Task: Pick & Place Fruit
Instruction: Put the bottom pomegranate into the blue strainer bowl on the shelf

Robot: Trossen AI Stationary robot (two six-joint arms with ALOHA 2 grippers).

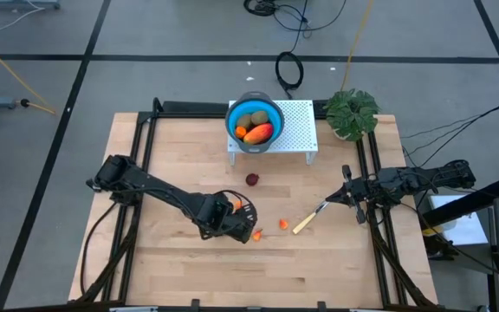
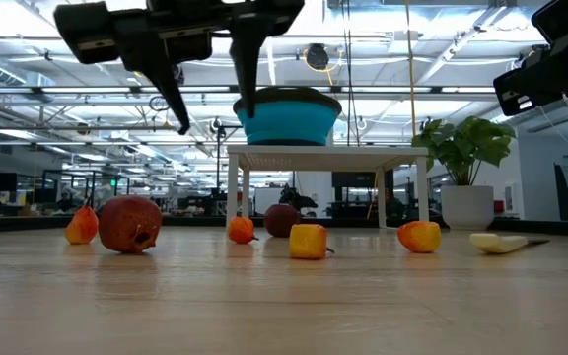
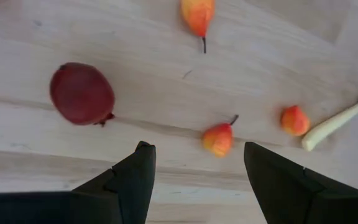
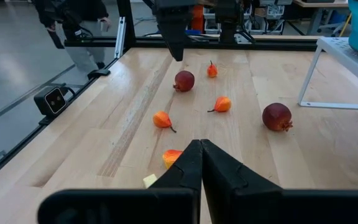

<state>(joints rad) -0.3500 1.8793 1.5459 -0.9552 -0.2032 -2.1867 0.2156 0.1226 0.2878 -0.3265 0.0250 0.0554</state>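
Observation:
My left gripper [image 3: 197,180] hangs open over the middle of the table [image 1: 171,269], fingers pointing steeply down, with nothing between them. Below and ahead of its fingers lie a small orange piece [image 3: 219,138] and a dark red ball [image 3: 81,93]. A second dark red ball [image 1: 252,179] rests on the wood in front of the stand. More orange bits [image 1: 283,224] lie scattered around. The blue bowl [image 1: 254,124] holds two brownish-green ovals and a long red-orange piece. My right gripper [image 1: 346,192] waits shut at the table's right edge.
The bowl stands on a white perforated stand [image 1: 297,130] at the far middle. A yellow-handled knife [image 1: 308,221] lies right of the fruit. A potted plant [image 1: 352,113] is at the far right corner. Black frame rails run along both sides.

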